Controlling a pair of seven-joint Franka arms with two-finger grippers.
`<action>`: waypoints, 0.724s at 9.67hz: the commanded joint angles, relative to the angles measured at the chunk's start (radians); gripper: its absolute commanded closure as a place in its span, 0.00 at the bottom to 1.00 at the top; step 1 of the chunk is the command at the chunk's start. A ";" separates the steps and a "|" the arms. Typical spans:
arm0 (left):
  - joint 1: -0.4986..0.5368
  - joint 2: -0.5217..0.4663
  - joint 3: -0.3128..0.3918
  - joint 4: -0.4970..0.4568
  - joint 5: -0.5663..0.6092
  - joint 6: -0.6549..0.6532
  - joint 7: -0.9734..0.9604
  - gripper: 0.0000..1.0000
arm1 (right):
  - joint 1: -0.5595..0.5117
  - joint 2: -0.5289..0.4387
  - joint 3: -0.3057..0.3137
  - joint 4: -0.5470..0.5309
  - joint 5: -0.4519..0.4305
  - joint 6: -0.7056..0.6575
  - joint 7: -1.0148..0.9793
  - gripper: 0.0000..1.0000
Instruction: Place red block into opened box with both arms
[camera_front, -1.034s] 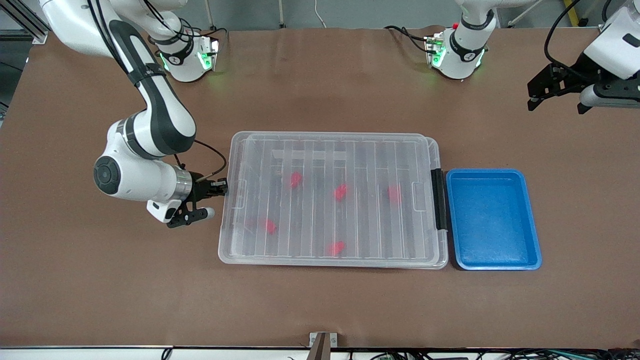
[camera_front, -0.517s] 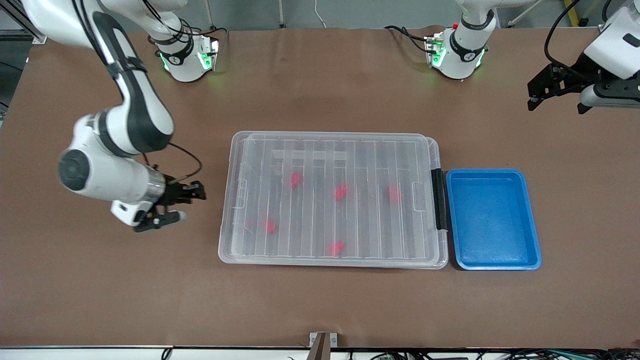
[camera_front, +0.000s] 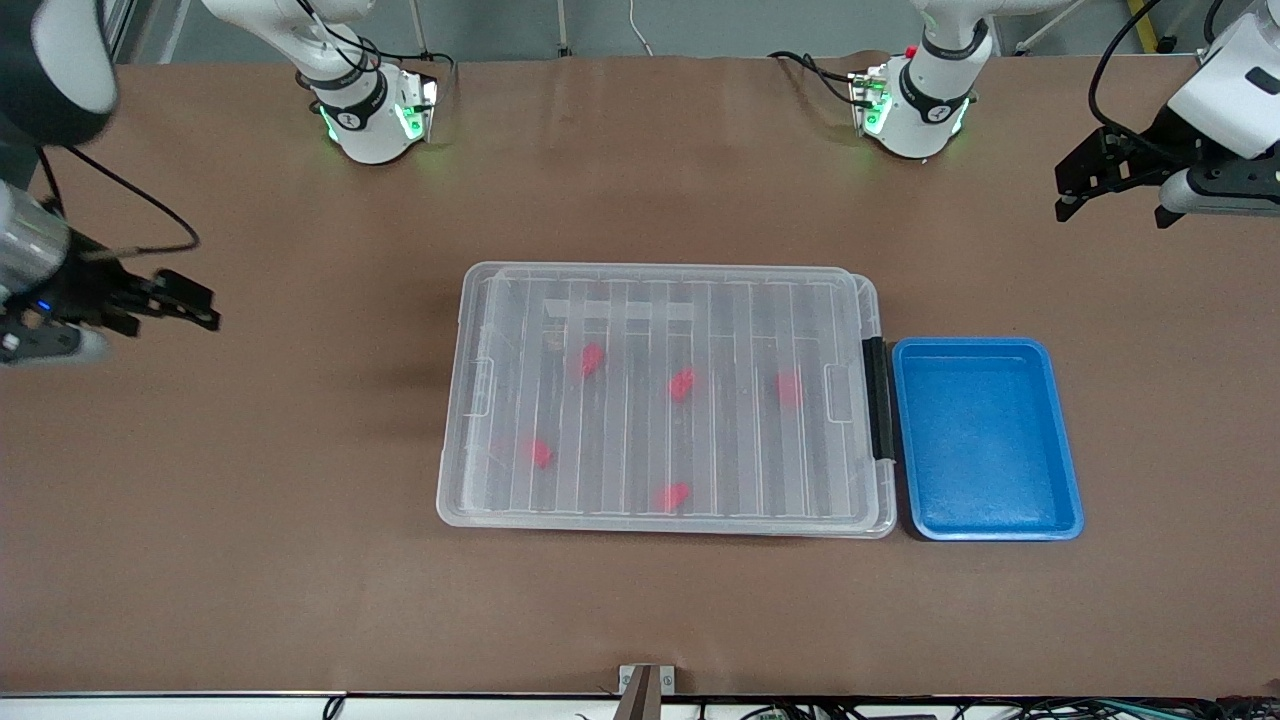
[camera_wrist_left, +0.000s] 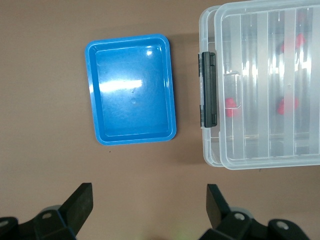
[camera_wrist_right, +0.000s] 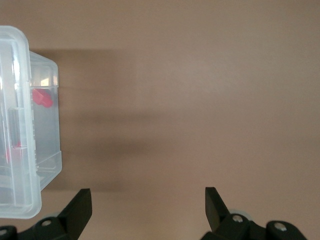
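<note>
Brown table (camera_front: 300, 560), your two arm bases along its edge farthest from the front camera. The box (camera_front: 662, 400) sits mid-table with its ribbed clear lid (camera_front: 660, 300) on; black clip (camera_front: 878, 398) at the short end toward the left arm's end. Five red pieces show through the lid; the red block (camera_front: 683, 384) is near the box's middle, inside, under the lid. Blue tray (camera_front: 985, 440) lies just beside the clip end, empty of blocks. Your right gripper (camera_front: 150, 310) hangs over bare table toward the right arm's end, well apart from the box, jaws spread wide, nothing between them; in its wrist view the box's corner (camera_wrist_right: 30, 150) sits off to one side of the jaws, not between them. Your left gripper (camera_front: 1115, 195) is over bare table at the left arm's end, jaws apart and empty; the arm waits. In its wrist view the blue tray (camera_wrist_left: 131, 90) and the clip end of the box (camera_wrist_left: 265, 85) lie ahead of the fingertips, clear of the jaws.
</note>
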 joint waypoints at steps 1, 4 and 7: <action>-0.006 0.004 -0.001 -0.027 0.016 0.009 -0.008 0.00 | 0.005 -0.055 -0.052 0.080 -0.019 -0.180 0.039 0.00; -0.007 0.004 -0.001 -0.027 0.016 0.007 -0.008 0.00 | -0.052 -0.068 -0.057 0.136 -0.024 -0.250 -0.038 0.00; -0.009 0.002 -0.001 -0.027 0.013 0.007 -0.008 0.00 | -0.046 -0.068 -0.048 0.130 -0.032 -0.241 -0.038 0.00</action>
